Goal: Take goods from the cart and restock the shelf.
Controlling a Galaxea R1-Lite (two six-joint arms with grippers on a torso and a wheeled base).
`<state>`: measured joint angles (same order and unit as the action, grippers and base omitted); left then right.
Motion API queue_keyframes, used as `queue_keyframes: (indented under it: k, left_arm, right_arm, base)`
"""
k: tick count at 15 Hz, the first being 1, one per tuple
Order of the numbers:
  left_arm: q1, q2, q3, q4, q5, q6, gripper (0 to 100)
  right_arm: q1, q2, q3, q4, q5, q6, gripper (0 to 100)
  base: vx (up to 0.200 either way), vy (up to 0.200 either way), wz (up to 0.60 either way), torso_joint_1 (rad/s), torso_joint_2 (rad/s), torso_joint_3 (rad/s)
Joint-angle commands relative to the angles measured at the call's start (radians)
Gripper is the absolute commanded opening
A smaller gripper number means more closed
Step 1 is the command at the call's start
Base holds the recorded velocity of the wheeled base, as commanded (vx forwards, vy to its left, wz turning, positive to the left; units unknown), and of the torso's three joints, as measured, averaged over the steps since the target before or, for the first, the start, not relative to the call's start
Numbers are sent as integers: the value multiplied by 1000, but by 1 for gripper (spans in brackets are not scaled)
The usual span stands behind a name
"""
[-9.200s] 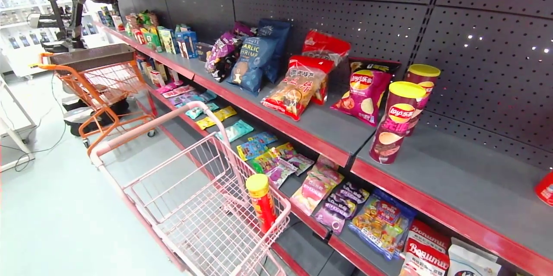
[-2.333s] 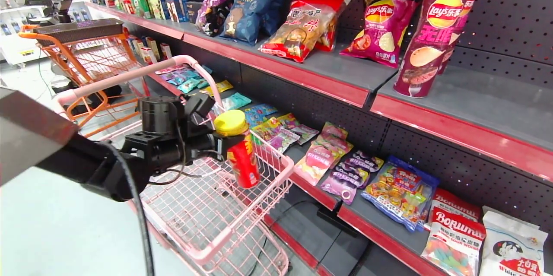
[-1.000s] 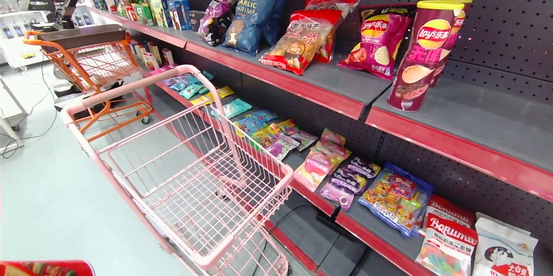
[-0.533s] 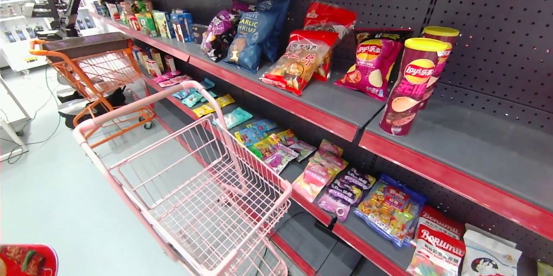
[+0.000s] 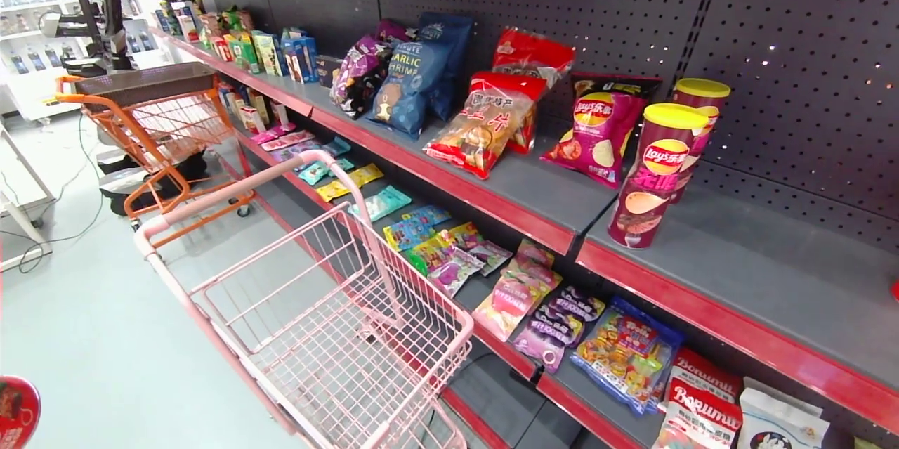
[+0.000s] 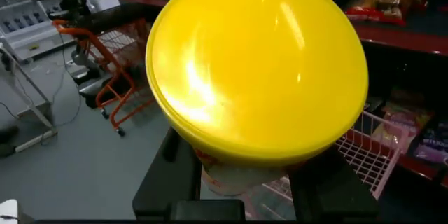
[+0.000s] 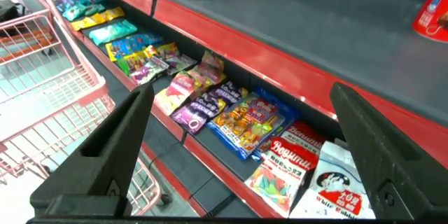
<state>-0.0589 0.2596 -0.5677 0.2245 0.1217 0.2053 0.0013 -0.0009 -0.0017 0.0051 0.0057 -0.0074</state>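
A red sliver of the can [image 5: 15, 410] shows at the head view's lower-left corner; the left wrist view adds its yellow lid [image 6: 255, 63] and the left gripper [image 6: 245, 185] clamped on its body. Mid-frame, the pink cart [image 5: 211, 210] stands beside the shelf [image 5: 702, 273], which carries two purple chip cans [image 5: 650, 178]. The right wrist view has the right gripper [image 7: 241, 92], spread wide, above flat-lying candy packs [image 7: 245, 122].

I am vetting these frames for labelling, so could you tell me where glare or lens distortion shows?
Left wrist view: a bright highlight glares off the yellow lid of the can. Head view: the wide lens skews the red shelf edge, and bright pinpoints dot the pegboard.
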Motion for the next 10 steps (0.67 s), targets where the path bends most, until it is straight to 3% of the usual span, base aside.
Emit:
queue_keyframes:
  k: [1, 2, 8, 10]
  left_arm:
    - [-10, 10, 5, 3, -22, 9, 0]
    - [-10, 10, 12, 3, -42, 9, 0]
    - [-7, 7, 20, 3, -25, 13, 0]
    - [-7, 9, 23, -1, -25, 32, 0]
  right_arm:
    - [0, 1, 0, 1, 0, 0, 100]
    - [0, 1, 0, 1, 0, 1, 100]
    - [0, 1, 0, 1, 0, 1, 100]
    - [0, 1, 0, 1, 0, 1, 100]
  base:
    - [0, 0, 0, 71, -149, -85]
    - [0, 0, -600, 7, -36, -17]
    - [0, 0, -600, 10, -3, -5]
    - [0, 0, -600, 5, 2, 0]
